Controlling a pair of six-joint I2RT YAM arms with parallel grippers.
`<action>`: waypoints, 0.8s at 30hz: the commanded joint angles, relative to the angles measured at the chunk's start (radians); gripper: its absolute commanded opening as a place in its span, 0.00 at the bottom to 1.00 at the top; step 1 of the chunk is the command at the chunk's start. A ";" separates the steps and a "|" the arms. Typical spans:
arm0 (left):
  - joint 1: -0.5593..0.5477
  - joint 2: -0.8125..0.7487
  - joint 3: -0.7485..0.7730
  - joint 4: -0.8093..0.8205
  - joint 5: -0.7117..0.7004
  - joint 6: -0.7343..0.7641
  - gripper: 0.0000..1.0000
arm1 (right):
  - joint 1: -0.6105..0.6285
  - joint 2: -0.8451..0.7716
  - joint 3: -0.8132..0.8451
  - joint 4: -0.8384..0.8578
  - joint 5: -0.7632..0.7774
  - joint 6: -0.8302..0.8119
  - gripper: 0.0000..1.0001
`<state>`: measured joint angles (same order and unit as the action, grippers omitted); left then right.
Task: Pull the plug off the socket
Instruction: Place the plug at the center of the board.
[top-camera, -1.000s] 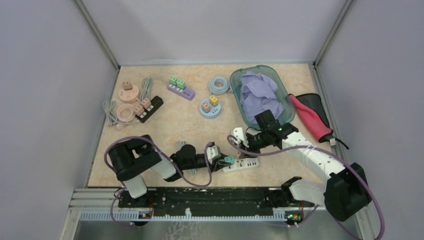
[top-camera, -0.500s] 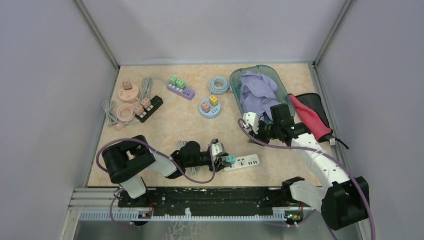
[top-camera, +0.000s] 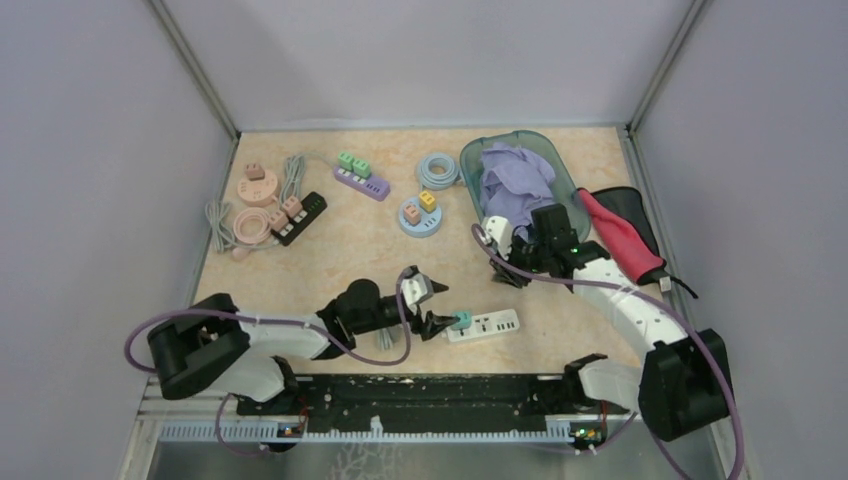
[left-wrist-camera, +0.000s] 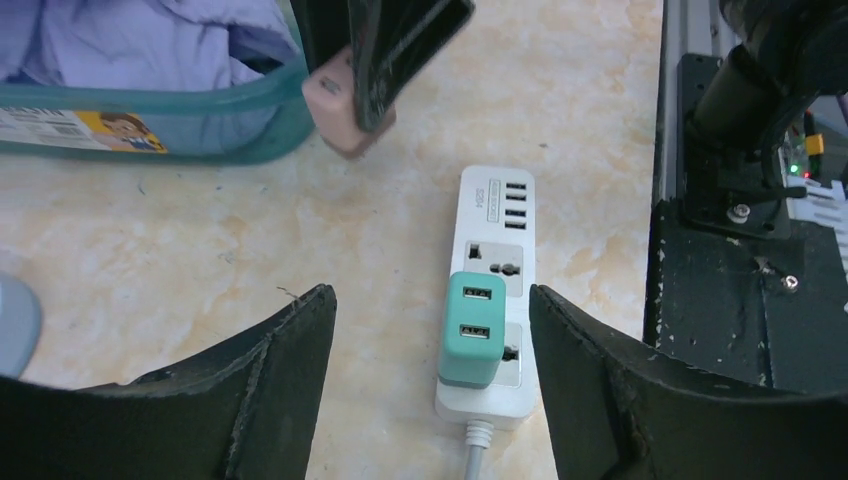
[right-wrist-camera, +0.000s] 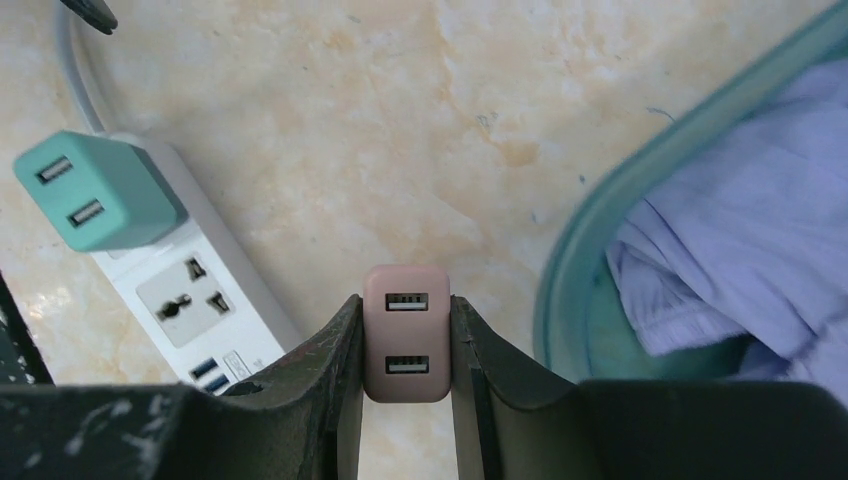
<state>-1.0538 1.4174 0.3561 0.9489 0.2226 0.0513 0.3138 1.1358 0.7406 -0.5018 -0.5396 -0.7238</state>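
A white power strip, the socket (top-camera: 492, 325) (left-wrist-camera: 497, 225) (right-wrist-camera: 190, 290), lies flat near the table's front edge with a teal plug (top-camera: 461, 320) (left-wrist-camera: 472, 328) (right-wrist-camera: 95, 192) seated at its cable end. A pink plug (right-wrist-camera: 406, 333) (left-wrist-camera: 335, 105) (top-camera: 500, 238) is off the strip and hangs above the table, beside the basin, with my right gripper (right-wrist-camera: 406, 310) (top-camera: 503, 243) shut on its sides. My left gripper (left-wrist-camera: 432, 300) (top-camera: 430, 305) is open at the strip's cable end. Its jaws stand wide on either side of the teal plug and touch nothing.
A teal basin (top-camera: 470, 160) (right-wrist-camera: 600, 260) holding purple cloth (top-camera: 515, 185) stands at the back right, close to the right gripper. A red and black tool (top-camera: 620, 235) lies right of it. Further back are a purple strip (top-camera: 361, 181), a black strip (top-camera: 298, 215), round sockets (top-camera: 257, 185) and coiled cable (top-camera: 437, 170).
The right gripper lifted the pink plug off the white strip and carried it back toward the basin. The left gripper let go at the strip's cable end and opened wide.
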 joint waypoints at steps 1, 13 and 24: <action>-0.001 -0.127 -0.036 -0.068 -0.076 -0.034 0.77 | 0.135 0.054 0.047 0.117 0.028 0.107 0.00; 0.002 -0.522 -0.123 -0.448 -0.228 -0.232 0.79 | 0.202 0.525 0.424 0.316 0.181 0.415 0.01; 0.002 -0.694 -0.233 -0.441 -0.265 -0.307 0.81 | 0.216 0.695 0.510 0.328 0.177 0.509 0.21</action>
<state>-1.0534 0.7464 0.1314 0.5018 -0.0177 -0.2180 0.5228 1.8465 1.2236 -0.2207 -0.3721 -0.2604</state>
